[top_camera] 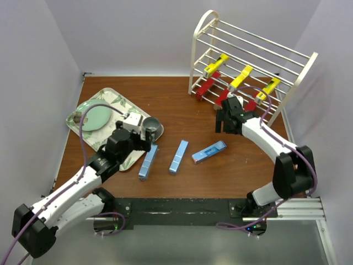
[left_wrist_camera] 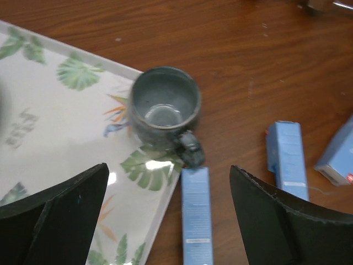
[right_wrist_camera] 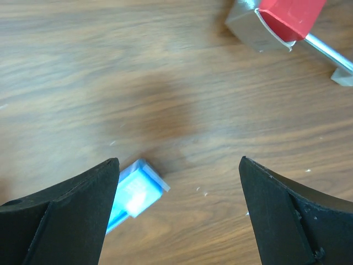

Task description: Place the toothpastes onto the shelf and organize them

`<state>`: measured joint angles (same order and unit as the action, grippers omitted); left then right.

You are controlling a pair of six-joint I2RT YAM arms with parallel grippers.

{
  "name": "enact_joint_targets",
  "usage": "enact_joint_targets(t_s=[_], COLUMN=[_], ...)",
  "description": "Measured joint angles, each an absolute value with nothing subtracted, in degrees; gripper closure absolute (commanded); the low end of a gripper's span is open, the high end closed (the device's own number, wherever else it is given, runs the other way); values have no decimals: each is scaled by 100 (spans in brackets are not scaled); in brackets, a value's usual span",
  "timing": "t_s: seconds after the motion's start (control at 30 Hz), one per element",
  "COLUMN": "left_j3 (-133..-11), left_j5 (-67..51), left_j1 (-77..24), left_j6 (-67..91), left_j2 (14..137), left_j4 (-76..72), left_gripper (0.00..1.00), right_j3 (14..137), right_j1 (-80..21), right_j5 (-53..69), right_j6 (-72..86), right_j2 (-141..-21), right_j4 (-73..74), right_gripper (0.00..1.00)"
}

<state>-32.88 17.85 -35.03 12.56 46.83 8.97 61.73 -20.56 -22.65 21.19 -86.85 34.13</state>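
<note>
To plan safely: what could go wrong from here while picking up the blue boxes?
The open left pincer hangs over the leftmost blue box, whose end lies by the mug handle; closing may knock the mug. The open right pincer could bump the red box overhanging the shelf.

- Table [top_camera: 182,99], under the tray: brown wood grain, low sheen.
- Mug: grey-blue speckled glaze, glossy.
- Tray [left_wrist_camera: 66,127], under the mug: smooth, glossy, leaf print.
- Light blue toothpaste boxes [left_wrist_camera: 196,215], near the mug: smooth card, slight sheen.
- Shelf [top_camera: 304,73], well apart from the mug: cream-coated metal rods, smooth.
- Left gripper [left_wrist_camera: 168,168], over the mug: fingers [left_wrist_camera: 66,215] matt black plastic.
</note>
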Motion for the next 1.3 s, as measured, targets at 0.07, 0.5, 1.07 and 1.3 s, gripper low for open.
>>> enact_joint_targets(t_s=[0.07, 0.5, 1.07, 1.3], left_j3=[-3341, -6504, -8862, -9004], left_j5=[1194, 290, 543, 534], left_j1=[-3627, -5723, -6093, -6106], left_j6=[1170, 403, 174, 231], left_j2=[4993, 9002, 12147, 12283], left_j4=[725, 956, 2261, 2346], left_gripper=[3, 12, 48, 73], right_j3=[5979, 4676, 4163, 4163], right_j1=[-2062, -2067, -2067, -2067], right_j5=[-2034, -2038, -2897, -2895], right_j6=[2078, 2571, 3188, 3199], right_j2=[-8228, -4768, -3610, -3640], right_j4=[3332, 3535, 4034, 4023], right_gripper=[6, 6, 7, 7])
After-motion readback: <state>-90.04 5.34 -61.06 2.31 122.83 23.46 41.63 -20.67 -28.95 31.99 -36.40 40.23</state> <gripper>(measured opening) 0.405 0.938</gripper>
